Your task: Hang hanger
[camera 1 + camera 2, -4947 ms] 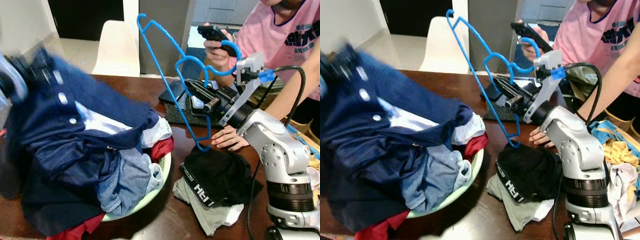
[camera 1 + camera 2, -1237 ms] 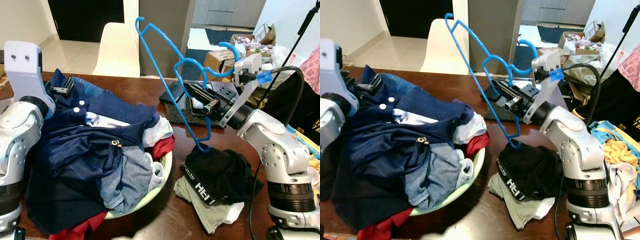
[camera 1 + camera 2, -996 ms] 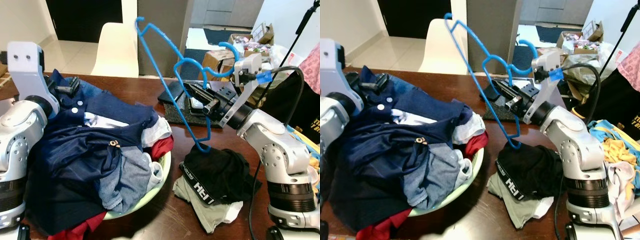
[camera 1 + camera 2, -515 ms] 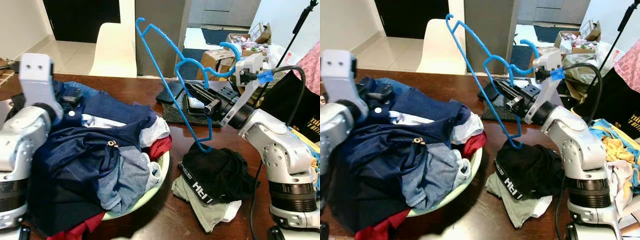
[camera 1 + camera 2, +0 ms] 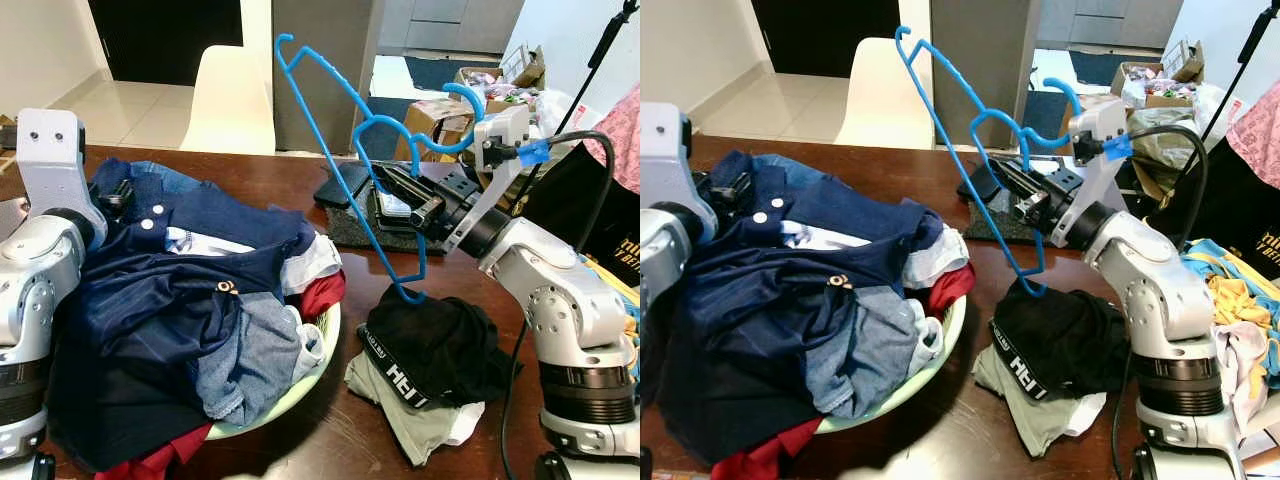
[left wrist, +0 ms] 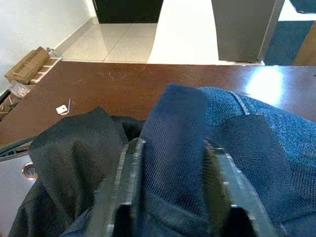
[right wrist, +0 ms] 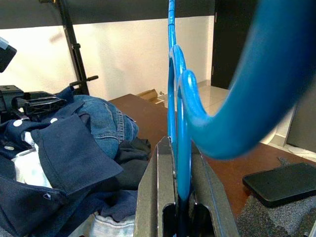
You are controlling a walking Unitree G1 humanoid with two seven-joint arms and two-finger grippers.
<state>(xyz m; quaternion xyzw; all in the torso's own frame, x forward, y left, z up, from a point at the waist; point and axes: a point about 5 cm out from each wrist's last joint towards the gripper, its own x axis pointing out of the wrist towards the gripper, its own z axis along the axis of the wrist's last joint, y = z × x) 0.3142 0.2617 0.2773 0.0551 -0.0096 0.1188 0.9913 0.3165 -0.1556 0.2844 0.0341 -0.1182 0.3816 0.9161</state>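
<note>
My right gripper (image 5: 386, 181) is shut on a blue plastic hanger (image 5: 334, 170), held tilted above the table; its lower corner touches a black garment (image 5: 440, 345). In the right wrist view the hanger (image 7: 178, 123) runs between the closed fingers (image 7: 148, 197). A navy buttoned shirt (image 5: 170, 290) lies on top of a clothes pile in a pale green basin (image 5: 325, 345). My left gripper (image 5: 115, 195) is at the pile's far left. In the left wrist view its fingers (image 6: 126, 187) are open around a fold of the navy shirt (image 6: 173, 113).
A black phone (image 5: 335, 185) and a dark mat (image 5: 350, 225) lie on the brown table (image 5: 270, 170) behind the hanger. A white chair (image 5: 230, 100) stands beyond the table. A person's pink sleeve (image 5: 625, 120) is at the right edge, above more clothes (image 5: 1230, 290).
The navy shirt, lifted and blurred 4.9 s ago, now rests on the pile with my left gripper still on it. The person behind the hanger has moved off to the right.
</note>
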